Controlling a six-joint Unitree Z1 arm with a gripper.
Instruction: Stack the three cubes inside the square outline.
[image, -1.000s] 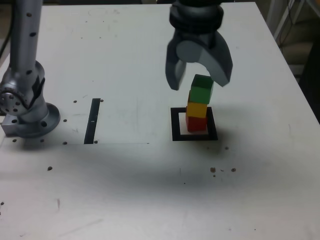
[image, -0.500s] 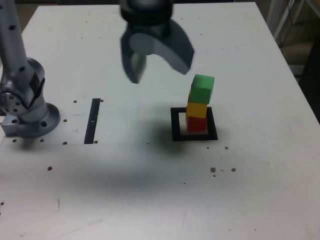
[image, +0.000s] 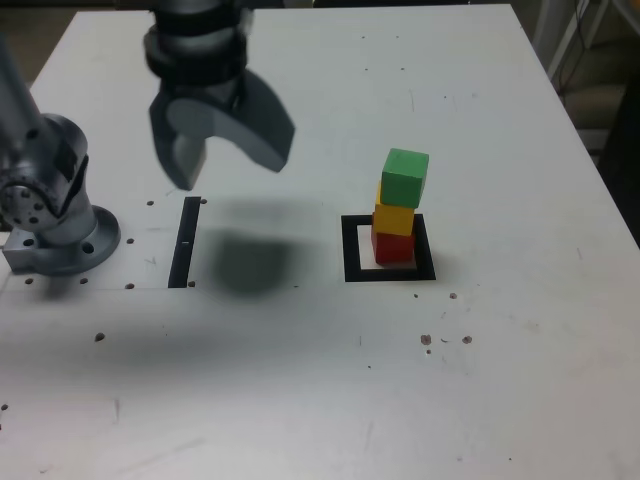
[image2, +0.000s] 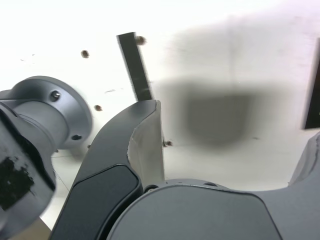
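Work here looks all but done to us. In the exterior view, the red cube (image: 393, 249) stands at the base, within the outline (image: 352, 250), close by its border on the exterior view's right; we cannot tell whether the two touch. The yellow cube (image: 394, 222) sits on the red one, and the green cube (image: 405, 181) tops the stack. We see it standing without support, though its layers are not neatly lined up: the green one is set a little toward the exterior view's right.

Our gripper (image: 230, 178) is released, its jaws wide apart with nothing between them, well apart from the stack on the exterior view's left. In the wrist view we find only bare table between the fingers.

We judge that no cube remains to be placed. What is left, if anything, is to keep the arm clear, since a knock could topple that uneven pile.
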